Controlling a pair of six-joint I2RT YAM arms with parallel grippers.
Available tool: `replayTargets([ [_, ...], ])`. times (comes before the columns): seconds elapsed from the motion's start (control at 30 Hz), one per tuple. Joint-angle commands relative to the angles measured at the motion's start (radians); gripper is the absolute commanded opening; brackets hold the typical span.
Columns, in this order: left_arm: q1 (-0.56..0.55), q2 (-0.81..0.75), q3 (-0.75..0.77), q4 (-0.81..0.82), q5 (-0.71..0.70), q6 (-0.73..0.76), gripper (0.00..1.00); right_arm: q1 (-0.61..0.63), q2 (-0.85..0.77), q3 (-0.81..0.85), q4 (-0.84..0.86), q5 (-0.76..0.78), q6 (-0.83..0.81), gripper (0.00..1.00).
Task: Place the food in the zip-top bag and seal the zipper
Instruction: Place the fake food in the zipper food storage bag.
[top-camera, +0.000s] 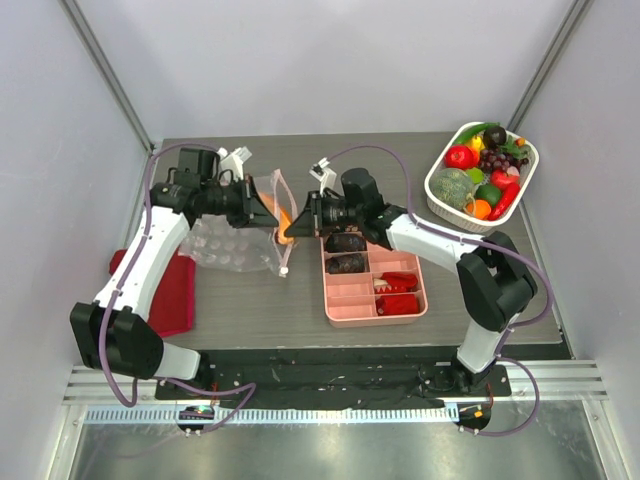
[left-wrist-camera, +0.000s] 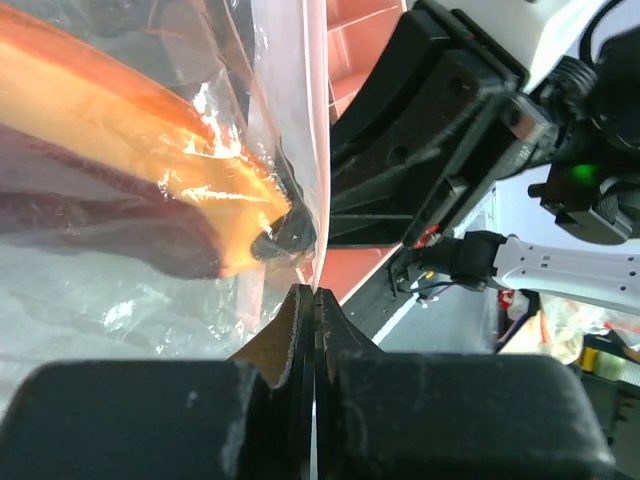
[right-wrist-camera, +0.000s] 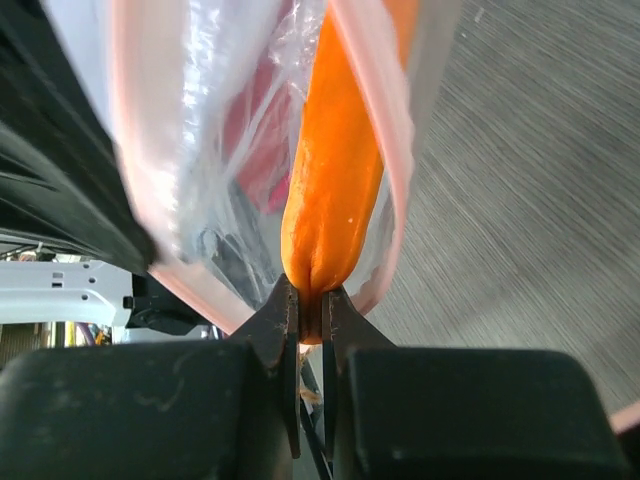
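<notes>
Bag (top-camera: 232, 243) held up by its rim, with an orange wedge (right-wrist-camera: 335, 170) at its mouth.
My left gripper (left-wrist-camera: 313, 300) was pinched together on the zipper (left-wrist-camera: 316, 100), the pale strip caught between its jaws. This held the mouth upright above the table (top-camera: 260, 310), left of centre, while the crinkled body trailed down to my left. My right gripper (right-wrist-camera: 310, 300) was clamped on the near end of the wedge, whose far end reached in between the two pinkish lips of the mouth. The two grippers faced each other, very close. A pink tray (top-camera: 350, 305) lay just right of the bag, a basket (top-camera: 430, 188) of other food sat in the far right corner, and a red cloth (top-camera: 170, 295) lay at the left.
</notes>
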Motion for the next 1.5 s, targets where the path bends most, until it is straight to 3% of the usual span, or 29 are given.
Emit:
replayTargets([
  [0.0,-0.004,-0.027,-0.023,0.063,0.063,-0.059,0.00,0.035,-0.005,0.034,0.175,0.048,0.036,0.01],
  [0.33,0.005,-0.025,-0.056,0.171,0.106,-0.191,0.00,0.085,0.000,0.014,0.157,0.169,-0.010,0.03],
  [0.5,0.028,-0.050,-0.105,0.358,0.171,-0.387,0.00,0.089,-0.008,-0.014,0.230,0.189,-0.035,0.04],
  [0.57,0.036,-0.054,-0.118,0.405,0.191,-0.436,0.00,0.089,0.000,-0.031,0.285,0.124,-0.015,0.09],
  [0.63,0.039,-0.059,-0.119,0.432,0.197,-0.473,0.00,0.089,0.018,-0.015,0.304,0.074,-0.019,0.24],
  [0.73,0.054,-0.065,-0.119,0.431,0.199,-0.478,0.00,0.089,0.008,0.024,0.189,0.050,-0.105,0.41],
  [0.8,0.076,-0.073,-0.128,0.445,0.206,-0.493,0.00,0.091,-0.009,0.061,0.076,0.059,-0.198,0.46],
  [0.97,0.120,-0.074,-0.136,0.457,0.231,-0.512,0.00,0.086,-0.063,0.155,-0.156,0.114,-0.349,0.53],
  [1.1,0.140,-0.086,-0.138,0.387,0.225,-0.440,0.00,0.082,-0.078,0.293,-0.398,0.177,-0.495,0.64],
  [1.3,0.166,-0.145,-0.223,0.444,0.235,-0.423,0.00,0.077,-0.094,0.423,-0.588,0.226,-0.674,0.76],
  [1.47,0.179,-0.174,-0.250,0.486,0.243,-0.433,0.00,0.051,-0.118,0.465,-0.670,0.252,-0.668,0.79],
])
